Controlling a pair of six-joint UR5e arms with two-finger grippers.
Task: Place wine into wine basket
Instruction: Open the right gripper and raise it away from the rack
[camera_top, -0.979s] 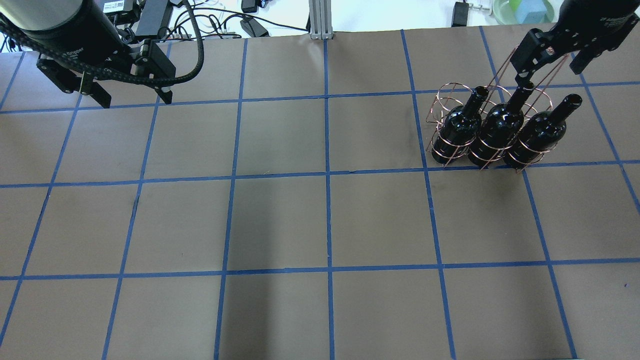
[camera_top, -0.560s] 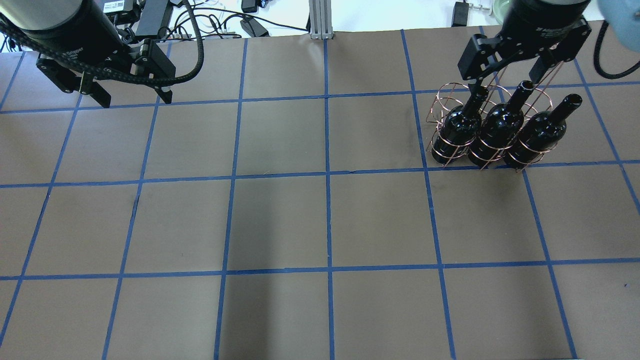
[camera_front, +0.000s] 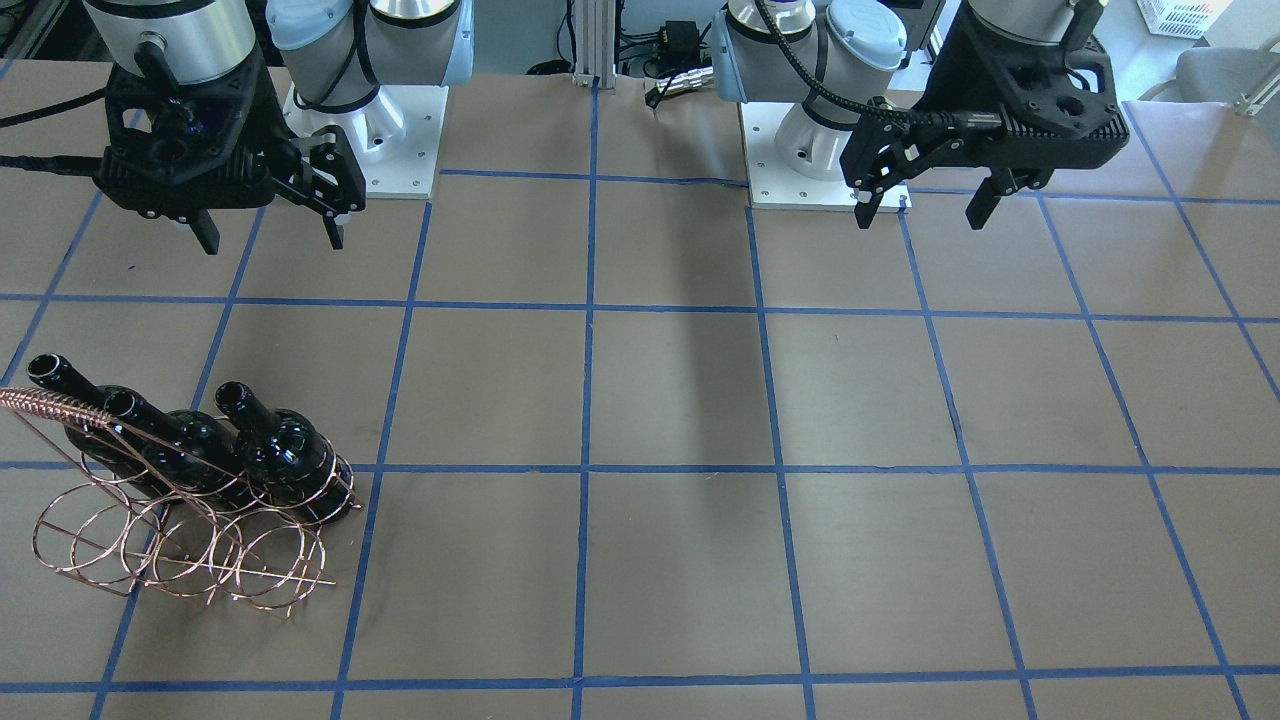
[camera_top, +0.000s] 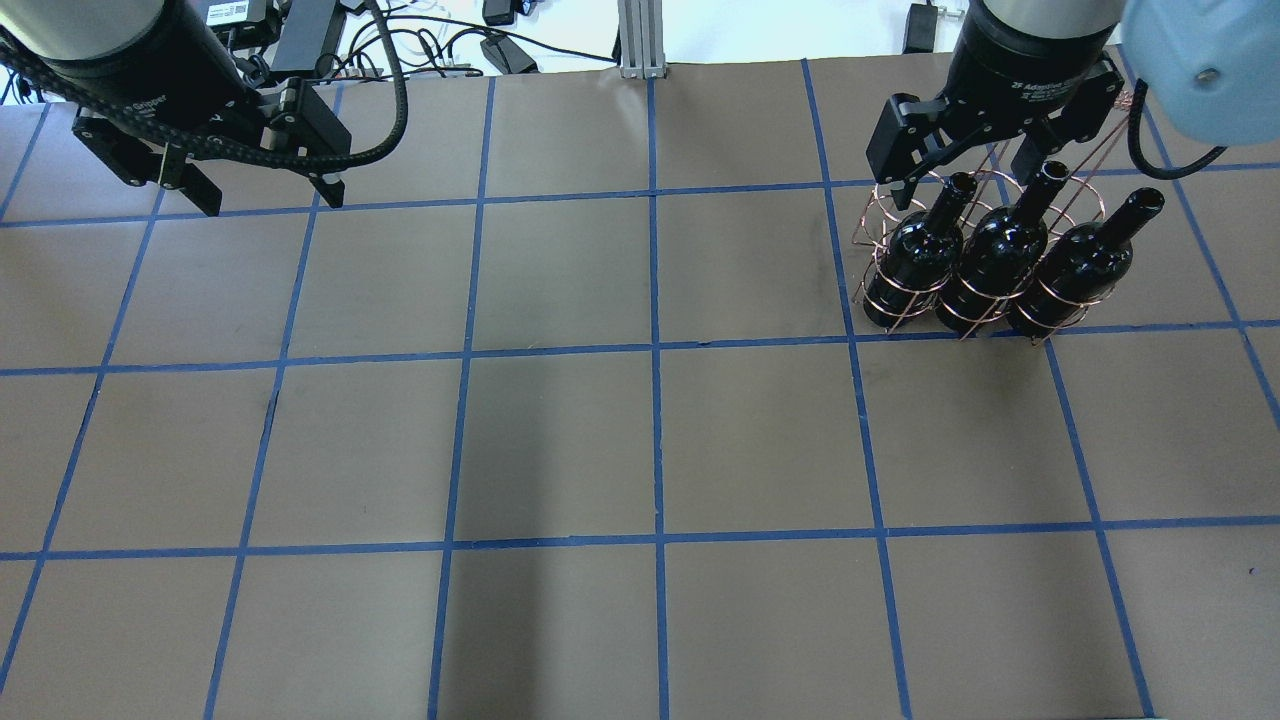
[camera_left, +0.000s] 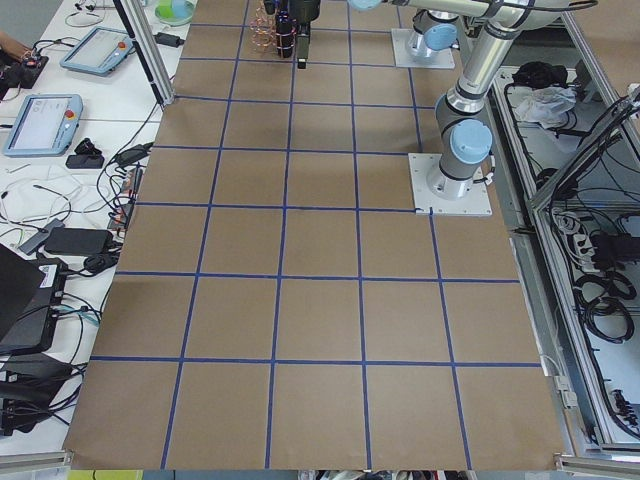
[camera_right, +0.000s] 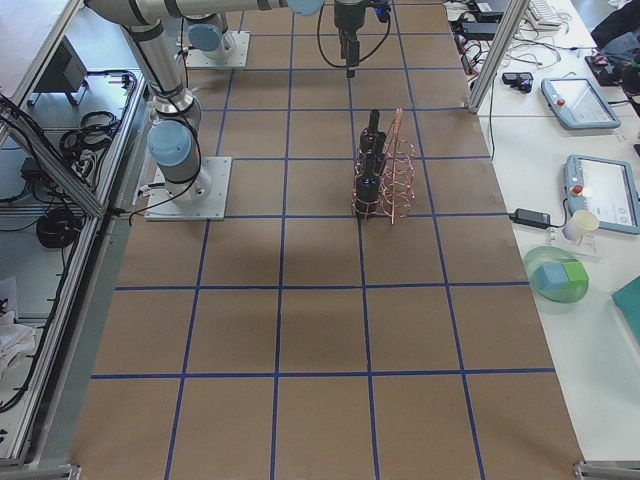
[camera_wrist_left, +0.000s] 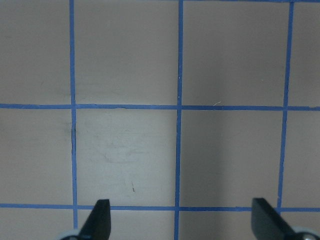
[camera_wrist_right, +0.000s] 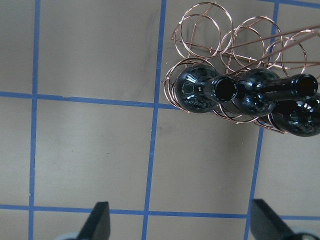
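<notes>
"2F Adaptive" printed on the right hand (camera_top: 968, 180), "Gripper" on the left hand (camera_top: 273, 204)

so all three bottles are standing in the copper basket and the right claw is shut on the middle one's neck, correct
Not quite. The right claw is open and holds nothing. The front-facing view shows it spread wide, well back from the bottles on the robot's side. All three do stand in the copper basket.
</notes>
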